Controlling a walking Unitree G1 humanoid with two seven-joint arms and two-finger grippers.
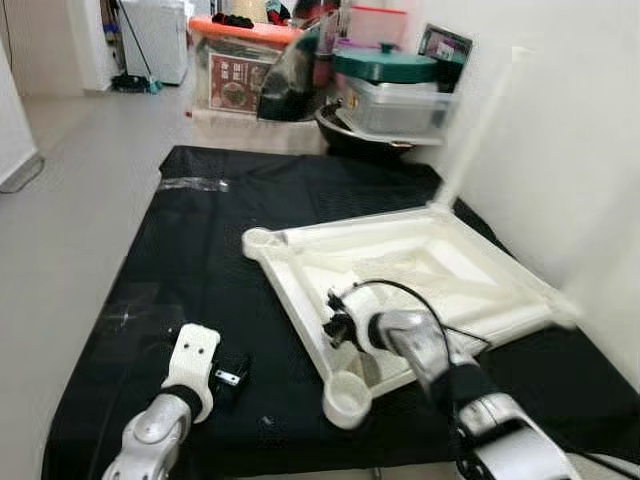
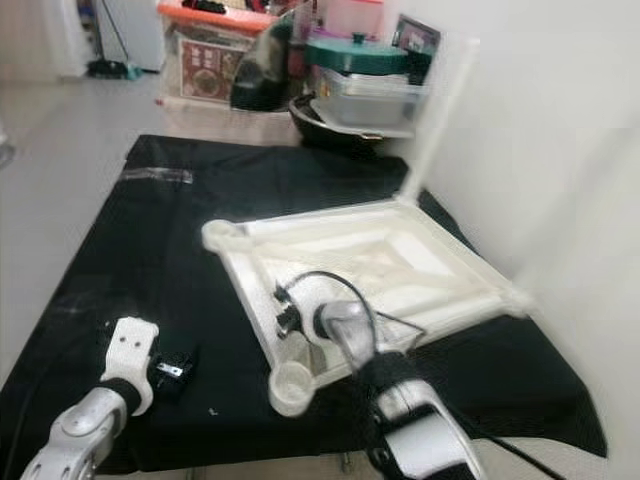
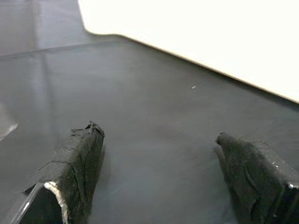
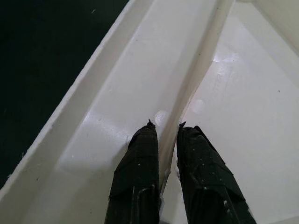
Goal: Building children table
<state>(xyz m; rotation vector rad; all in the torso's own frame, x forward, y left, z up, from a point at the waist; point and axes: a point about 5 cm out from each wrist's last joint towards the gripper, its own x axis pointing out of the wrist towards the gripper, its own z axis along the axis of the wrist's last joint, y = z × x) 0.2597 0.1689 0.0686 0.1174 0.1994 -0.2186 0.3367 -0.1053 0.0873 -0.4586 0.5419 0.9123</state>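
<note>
The white tabletop (image 1: pixel 440 262) is lying upside down on the black mat (image 1: pixel 200 240), taking up the mat's right half, with one white leg (image 1: pixel 478 125) standing up from its far right corner, close along the white wall (image 1: pixel 580 150). The round socket (image 1: pixel 347 398) at the near corner is sitting open near the mat's front edge, and another socket (image 1: pixel 262 240) is showing at the far left corner. The right gripper (image 4: pixel 164 127) is reaching down into the underside, its two black fingers (image 4: pixel 140 172) pinching a raised rib (image 4: pixel 198 84) just inside the tabletop's near left rim, and a black cable (image 1: pixel 420 300) is looping over the wrist. The left gripper (image 3: pixel 159 140) is hovering low over the mat's near left part, its fingers (image 3: pixel 77 163) spread wide with nothing between them, and the tabletop's edge is lying just ahead of it. Beyond the mat's far edge the way is crowded: a clear bin with an orange lid (image 1: pixel 240 60), a green-lidded container (image 1: pixel 385 68) stacked on a clear tub, and a dark bag (image 1: pixel 290 85) are all sitting against the far side.
</note>
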